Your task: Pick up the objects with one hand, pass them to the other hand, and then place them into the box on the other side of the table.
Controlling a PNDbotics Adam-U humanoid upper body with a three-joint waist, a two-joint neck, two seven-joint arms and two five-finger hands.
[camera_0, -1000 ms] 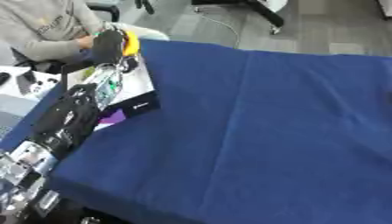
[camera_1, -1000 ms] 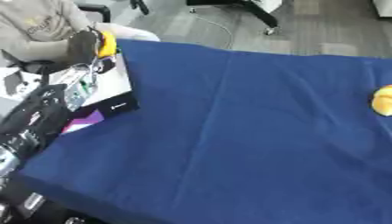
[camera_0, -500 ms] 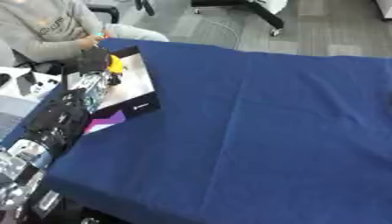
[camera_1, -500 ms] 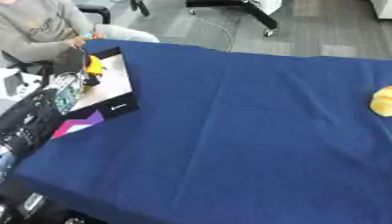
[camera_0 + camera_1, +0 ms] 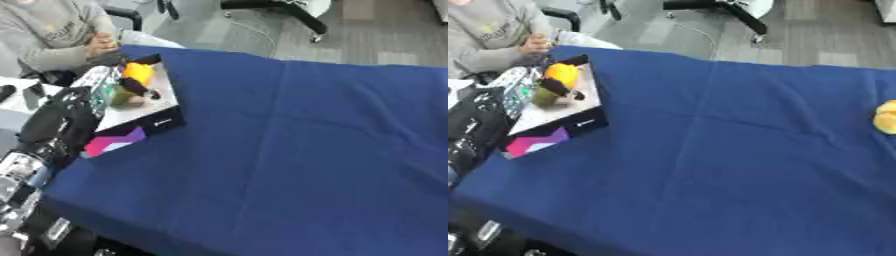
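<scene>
Twin head views above table (image 5: 289,150)

1. Right of the box (image 5: 149,107), the blue tablecloth (image 5: 297,150) lies bare up to a yellow object (image 5: 885,117) at its right edge.
2. Inside the box, a yellow item (image 5: 137,72) and the left hand (image 5: 131,86) crowd the far part.

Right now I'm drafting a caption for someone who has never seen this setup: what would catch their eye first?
The wide blue tablecloth fills nearly the whole view. At its left edge stands an open box where the robot's left hand holds a yellow object over a greenish one. Far across, at the right edge of the right eye view, another yellow object lies alone on the cloth.
</scene>
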